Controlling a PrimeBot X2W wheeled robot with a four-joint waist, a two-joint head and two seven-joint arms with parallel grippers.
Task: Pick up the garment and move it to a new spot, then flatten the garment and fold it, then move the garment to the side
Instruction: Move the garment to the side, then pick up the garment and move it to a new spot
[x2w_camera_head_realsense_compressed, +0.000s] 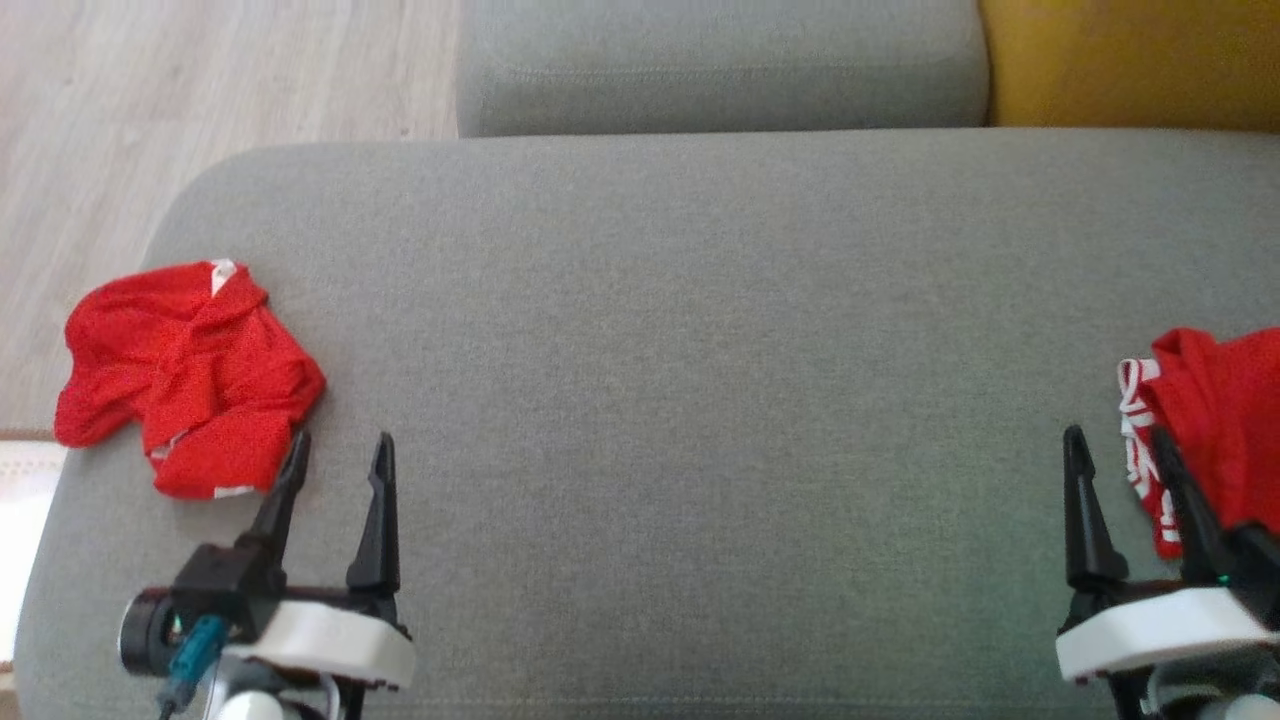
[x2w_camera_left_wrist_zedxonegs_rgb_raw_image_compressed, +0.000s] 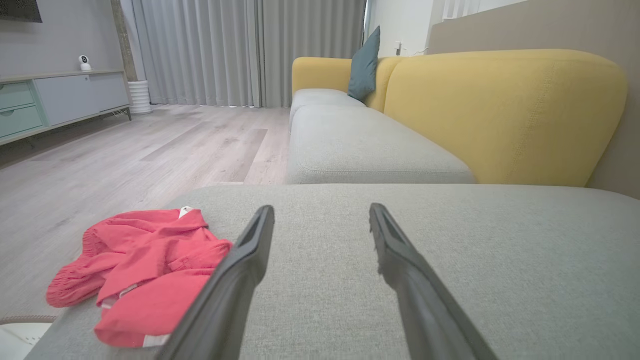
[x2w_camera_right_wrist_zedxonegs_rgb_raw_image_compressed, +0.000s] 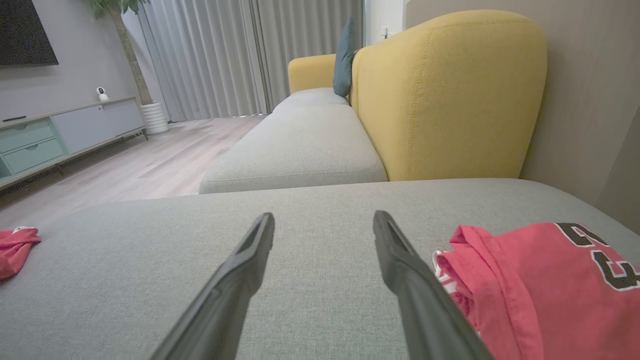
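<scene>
- Evidently at the opening step, the pick-up: nothing gripped, nothing flattened or folded yet.
- Holds the left pincer (x2w_camera_head_realsense_compressed: 342, 440) spread wide and empty, fingers low over the grey sofa cushion (x2w_camera_head_realsense_compressed: 700, 330).
- Holds the right pincer (x2w_camera_head_realsense_compressed: 1116, 435) just as wide and just as empty, over the same cushion.
- Finds a crumpled red garment (x2w_camera_head_realsense_compressed: 185, 375) just ahead of the left pincer and to its outer side, bunched at the cushion's edge. Its near hem lies right by the outer fingertip; cannot tell whether touching.
- Finds a second red garment (x2w_camera_head_realsense_compressed: 1220, 420), with dark lettering, just to the outer side of the right pincer, partly behind the outer finger in the head view.
- Cannot tell for certain which of the two is meant; judges the crumpled one the likelier, being in most need of flattening.
- Next, probably, calls for swinging the left pincer outward over the bunched cloth, lowering until the fingers straddle a raised fold, then closing firmly.
- After that, calls for a lift and a carry inward, to the bare stretch between the two pincers.
</scene>
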